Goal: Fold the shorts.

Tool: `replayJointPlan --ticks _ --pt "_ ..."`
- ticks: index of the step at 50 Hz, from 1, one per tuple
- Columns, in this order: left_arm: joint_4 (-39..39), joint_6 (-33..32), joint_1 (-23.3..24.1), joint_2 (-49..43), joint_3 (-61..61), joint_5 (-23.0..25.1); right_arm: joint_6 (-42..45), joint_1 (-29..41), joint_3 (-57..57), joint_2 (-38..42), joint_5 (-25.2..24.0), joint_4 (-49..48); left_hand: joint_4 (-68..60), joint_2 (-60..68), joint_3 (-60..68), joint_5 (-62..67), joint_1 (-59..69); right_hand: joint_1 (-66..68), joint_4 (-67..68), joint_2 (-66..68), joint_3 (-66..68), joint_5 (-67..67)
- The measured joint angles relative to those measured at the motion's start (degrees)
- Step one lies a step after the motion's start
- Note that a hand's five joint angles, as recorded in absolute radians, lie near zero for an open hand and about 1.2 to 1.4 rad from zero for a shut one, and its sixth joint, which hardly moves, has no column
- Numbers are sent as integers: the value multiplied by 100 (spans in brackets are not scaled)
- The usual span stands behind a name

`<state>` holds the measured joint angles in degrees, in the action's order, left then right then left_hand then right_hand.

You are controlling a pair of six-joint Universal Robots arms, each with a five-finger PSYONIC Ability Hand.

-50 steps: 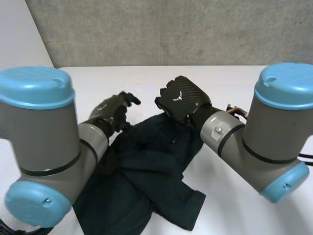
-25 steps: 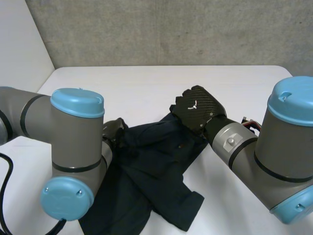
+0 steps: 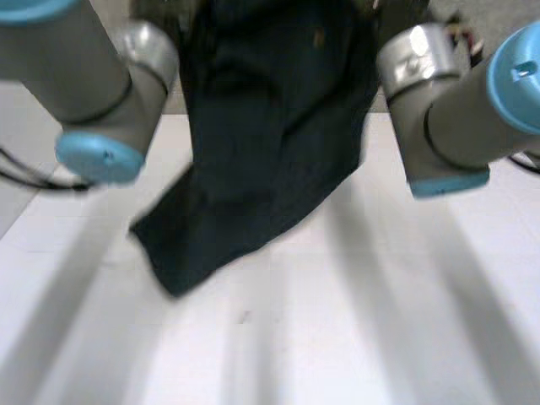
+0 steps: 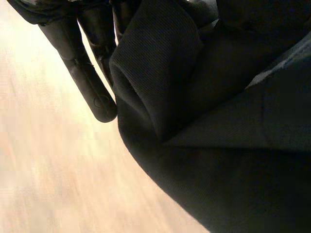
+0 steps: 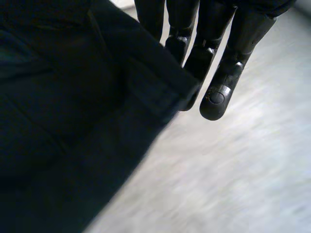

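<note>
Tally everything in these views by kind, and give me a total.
shorts: 1
robot arms: 2 (left arm, right arm)
hands: 2 (left hand, right hand)
table: 1
Total: 6

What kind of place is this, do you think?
Probably a robotics lab: a bare white table, two grey arms with light-blue caps, and dark shorts hanging between them.
</note>
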<state>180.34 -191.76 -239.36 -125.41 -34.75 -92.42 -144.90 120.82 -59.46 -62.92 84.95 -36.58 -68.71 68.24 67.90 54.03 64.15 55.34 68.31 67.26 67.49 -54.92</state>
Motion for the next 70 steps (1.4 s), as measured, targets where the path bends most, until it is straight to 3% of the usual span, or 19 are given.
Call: replayJointPlan --ticks 3,7,16,17,25,27,29,37,43,51,59,64,70 --pt "535 -277 28 188 160 332 -203 -19 -10 -82 11 -710 -1 14 5 0 0 0 0 0 8 -55" --pt "1017 -374 45 588 -309 753 -331 -32 -454 -307 -8 -930 0 22 23 0 0 0 0 0 61 -116" --pt "1195 -332 -4 1061 -2209 1395 -341 -182 -2018 -838 -34 -330 -1 28 26 0 0 0 0 0 61 -116" --pt "1154 -334 -62 1077 -2867 1493 -333 -248 -2576 -964 -36 56 -2 28 26 0 0 0 0 0 61 -116" --pt "1058 -445 -188 881 -4609 1564 -329 -325 -4023 -1058 -67 1164 1185 -1138 -1100 -721 -829 0 0 0 61 -116" --pt "1043 -548 -181 805 -4968 1534 -342 -326 -4302 -1050 -67 1309 3095 -3084 -3023 -2633 -2857 0 0 0 61 -116" --pt "1026 -616 -170 780 -5143 1508 -355 -325 -4415 -1043 -65 1352 3621 -3550 -3499 -3182 -3299 59 0 0 61 -116" --pt "766 -616 -127 1128 -5637 1100 -633 -318 -4539 -1051 -10 1494 4176 -4102 -4015 -3724 -3669 59 0 0 61 -116" --pt "645 207 -124 1920 -6179 241 -1360 -480 -4542 -1070 -6 1913 4632 -4557 -4491 -4195 -4068 59 0 0 61 -116" --pt "563 1750 -255 2798 -6827 -283 -2311 -750 -4515 -1074 -82 2177 4671 -4605 -4540 -4242 -4068 59 0 0 61 -116" --pt "-225 2824 -566 2840 -7108 184 -2424 -734 -4515 -1083 -87 2143 4671 -4604 -4540 -4241 -4068 59 0 0 61 -116" --pt "-688 3227 -696 2568 -7141 670 -2395 -727 -4529 -1094 -80 2120 4663 -4604 -4540 -4235 -4068 59 0 0 61 -116" --pt "-753 3593 -710 2208 -7073 927 -2377 -745 -4543 -1101 -82 2118 4663 -4604 -4540 -4223 -4068 59 0 0 61 -116"
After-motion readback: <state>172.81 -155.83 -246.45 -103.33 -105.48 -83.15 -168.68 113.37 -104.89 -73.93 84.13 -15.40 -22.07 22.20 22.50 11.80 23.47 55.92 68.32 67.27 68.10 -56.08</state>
